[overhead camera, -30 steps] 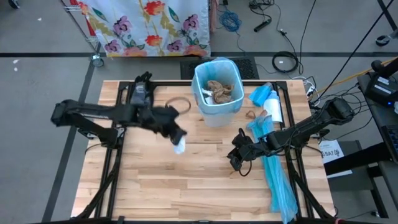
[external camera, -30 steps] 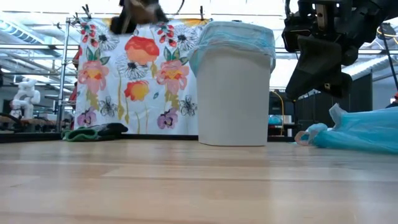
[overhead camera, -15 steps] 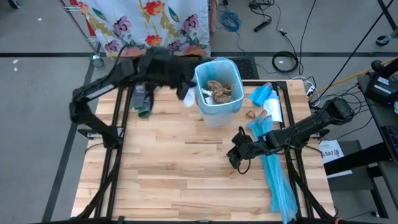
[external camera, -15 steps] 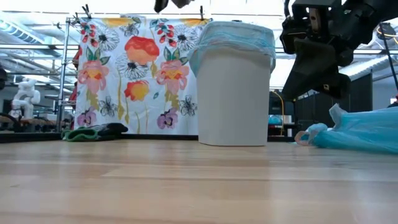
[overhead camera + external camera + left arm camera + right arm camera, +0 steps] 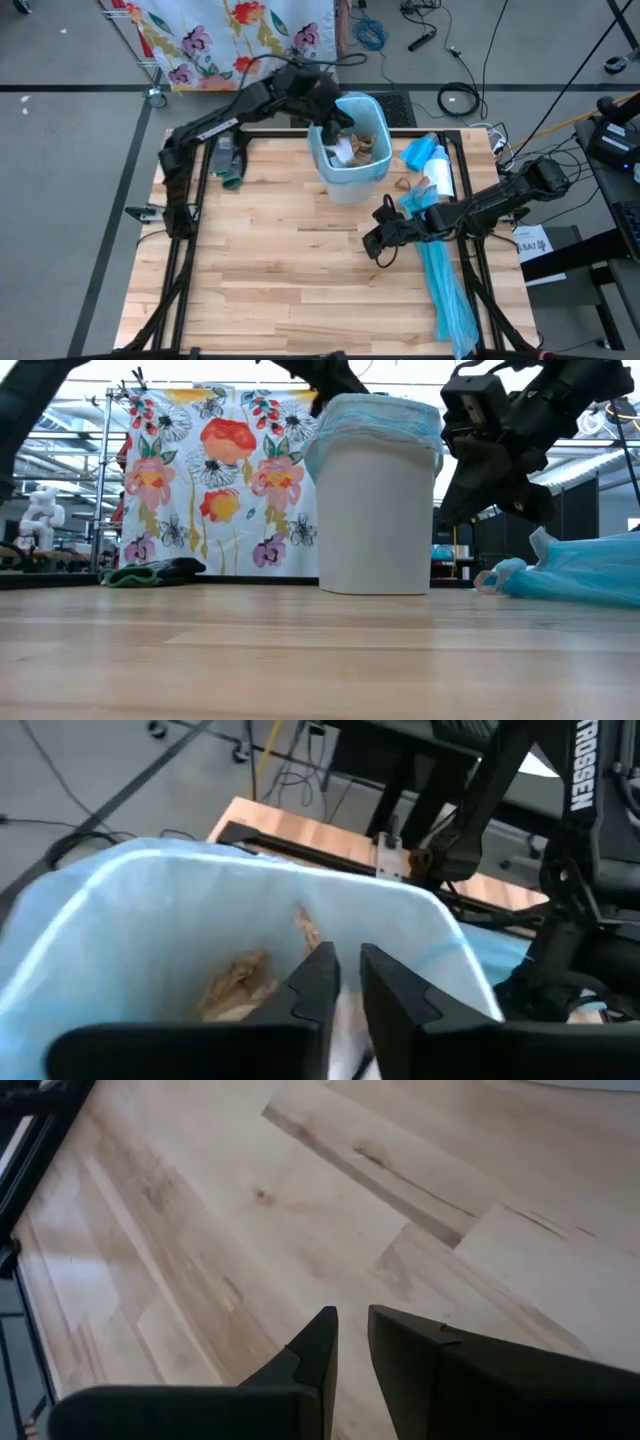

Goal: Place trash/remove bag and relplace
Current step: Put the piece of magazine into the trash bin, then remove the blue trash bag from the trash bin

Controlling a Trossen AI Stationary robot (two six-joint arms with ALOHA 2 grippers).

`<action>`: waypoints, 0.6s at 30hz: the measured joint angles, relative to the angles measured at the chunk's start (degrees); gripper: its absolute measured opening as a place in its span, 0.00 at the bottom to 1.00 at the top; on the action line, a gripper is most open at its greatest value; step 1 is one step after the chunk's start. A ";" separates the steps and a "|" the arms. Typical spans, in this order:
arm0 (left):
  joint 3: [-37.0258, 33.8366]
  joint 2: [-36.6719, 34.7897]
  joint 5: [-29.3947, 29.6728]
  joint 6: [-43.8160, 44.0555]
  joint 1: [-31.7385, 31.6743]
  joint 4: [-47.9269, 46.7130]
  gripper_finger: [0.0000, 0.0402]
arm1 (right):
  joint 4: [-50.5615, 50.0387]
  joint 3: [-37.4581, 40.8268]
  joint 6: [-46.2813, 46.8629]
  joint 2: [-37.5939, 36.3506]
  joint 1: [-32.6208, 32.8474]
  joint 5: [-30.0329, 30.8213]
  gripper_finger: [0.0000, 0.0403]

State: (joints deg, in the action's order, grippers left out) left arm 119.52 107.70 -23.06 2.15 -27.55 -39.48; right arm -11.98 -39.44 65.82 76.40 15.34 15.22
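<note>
The left gripper (image 5: 343, 982) hangs over the bin (image 5: 349, 150), fingers barely parted and holding nothing, with trash (image 5: 360, 145) inside, while the right gripper (image 5: 352, 1342) sits narrow and empty, so pulling the liner carelessly could tip scraps out.

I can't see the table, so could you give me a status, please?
Left hand over bin, nearly shut. Right hand empty above table. Trash in bin.

Wooden table (image 5: 280, 280) with bin (image 5: 349, 170), blue plastic sheets (image 5: 445, 290).
</note>
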 joint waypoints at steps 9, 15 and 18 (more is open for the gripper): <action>0.66 2.90 -2.17 -0.06 -2.59 4.93 0.32 | -1.01 0.00 2.54 0.00 -1.54 2.89 0.13; 0.70 -0.77 -2.15 -0.21 -5.89 3.62 0.34 | -4.97 0.00 3.37 0.00 -3.53 2.89 0.13; 0.73 -2.85 -2.24 -2.80 -8.33 -0.83 0.34 | -8.49 0.00 4.03 0.00 -4.55 2.59 0.13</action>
State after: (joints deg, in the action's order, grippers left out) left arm 120.25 104.86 -25.30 -0.65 -35.89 -40.31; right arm -20.47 -39.44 69.85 76.40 10.79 17.82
